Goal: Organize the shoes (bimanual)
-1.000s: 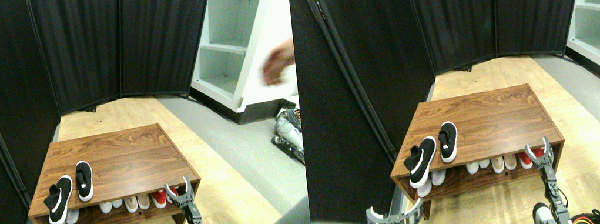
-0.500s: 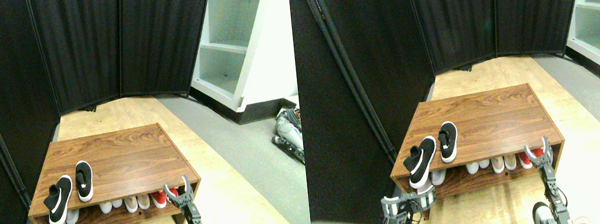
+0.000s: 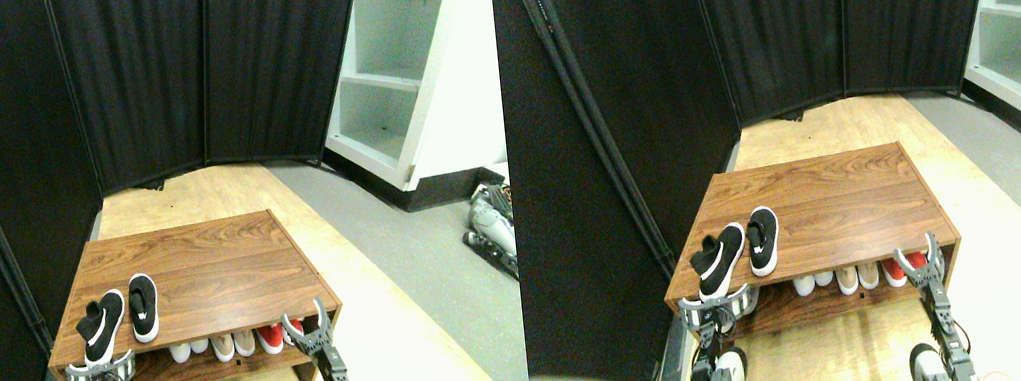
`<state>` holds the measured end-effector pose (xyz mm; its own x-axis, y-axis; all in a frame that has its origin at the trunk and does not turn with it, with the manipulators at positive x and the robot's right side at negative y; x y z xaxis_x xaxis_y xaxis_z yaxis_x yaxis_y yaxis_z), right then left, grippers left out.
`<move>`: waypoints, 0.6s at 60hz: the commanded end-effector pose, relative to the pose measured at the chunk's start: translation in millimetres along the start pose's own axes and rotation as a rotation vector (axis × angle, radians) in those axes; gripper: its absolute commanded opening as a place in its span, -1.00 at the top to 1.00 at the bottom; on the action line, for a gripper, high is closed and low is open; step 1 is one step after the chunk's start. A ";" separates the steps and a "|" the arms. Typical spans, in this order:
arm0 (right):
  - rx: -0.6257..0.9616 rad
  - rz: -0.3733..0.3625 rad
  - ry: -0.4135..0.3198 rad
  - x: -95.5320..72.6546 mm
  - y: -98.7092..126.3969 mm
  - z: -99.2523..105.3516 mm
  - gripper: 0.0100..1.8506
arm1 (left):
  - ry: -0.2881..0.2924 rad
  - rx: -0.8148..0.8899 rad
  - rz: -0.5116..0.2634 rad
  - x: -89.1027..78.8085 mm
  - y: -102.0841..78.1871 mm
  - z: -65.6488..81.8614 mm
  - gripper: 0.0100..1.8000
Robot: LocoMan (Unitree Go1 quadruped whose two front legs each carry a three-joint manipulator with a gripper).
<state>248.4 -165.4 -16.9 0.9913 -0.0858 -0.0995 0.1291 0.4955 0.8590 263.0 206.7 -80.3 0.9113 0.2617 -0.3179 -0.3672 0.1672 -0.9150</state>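
Left gripper [image 3: 100, 372] has risen to the bench [image 3: 207, 270] front edge, fingers apart below the shoes [image 3: 119, 317] at 9 o'clock; right gripper [image 3: 307, 327] unchanged, fingers apart before red shoes [image 3: 272, 338].

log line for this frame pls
stage: push | left gripper: open, at heel of left black shoe | right gripper: open, at bench front | right black shoe: untouched

the left gripper [image 3: 101, 369] has risen to the bench's front edge. the left shoe [image 3: 102, 327] sits pushed farther back. the person's hand is gone.
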 end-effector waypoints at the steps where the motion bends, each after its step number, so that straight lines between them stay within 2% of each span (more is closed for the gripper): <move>1: 0.010 0.044 -0.004 -1.5 8.4 2.3 0.43 | 0.030 -0.007 -0.044 7.3 -10.8 -3.3 -0.46; 13: 0.021 0.052 -0.006 -2.8 9.7 3.1 0.43 | 0.045 -0.019 -0.028 11.8 -20.3 -9.3 -0.50; 27: 0.009 0.049 -0.009 -3.6 9.6 4.4 0.44 | 0.081 -0.035 -0.003 15.3 -9.5 -9.1 -0.52; 36: 0.023 0.054 -0.001 -2.8 9.8 3.5 0.43 | 0.098 -0.040 0.014 13.8 -11.8 -8.4 -0.56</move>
<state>245.5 -165.6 -16.1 0.9917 -0.0804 -0.1003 0.1269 0.4889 0.8631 276.9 199.7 -82.9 0.9094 0.1633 -0.3825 -0.4031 0.1196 -0.9073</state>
